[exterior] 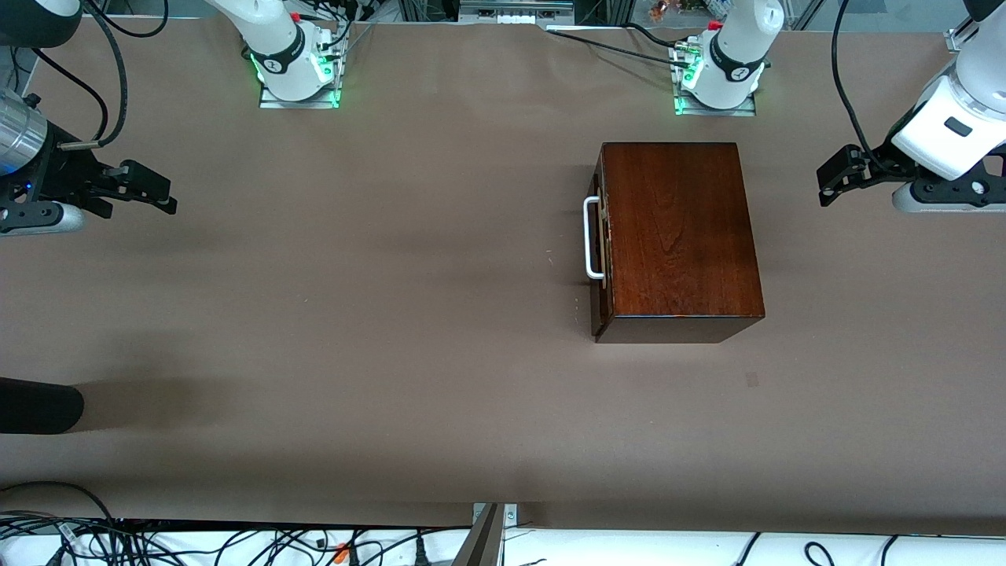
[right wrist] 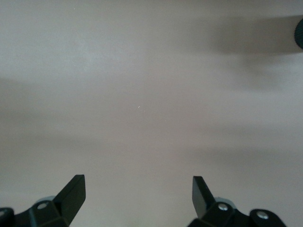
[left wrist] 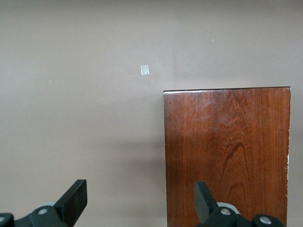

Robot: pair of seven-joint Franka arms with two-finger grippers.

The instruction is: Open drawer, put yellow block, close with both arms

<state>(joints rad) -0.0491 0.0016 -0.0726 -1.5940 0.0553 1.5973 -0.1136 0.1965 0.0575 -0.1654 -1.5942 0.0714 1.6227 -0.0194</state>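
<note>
Front view: drawer [exterior: 599,240] shut in wooden box [exterior: 677,236] toward left arm's end; left gripper [exterior: 837,177] and right gripper [exterior: 149,191] released, hovering over bare table [exterior: 354,314] ends.

A flat counter [exterior: 354,314] covered in plain matte brown sheeting fills nearly the whole front view. A glossy dark reddish-brown wooden box [exterior: 676,236] sits directly on it, right of centre in the frame, its drawer pushed in with a white U-shaped bar handle [exterior: 591,238] on its side. A small pale square mark [exterior: 752,380] lies on the sheeting lower right of the box.
</note>
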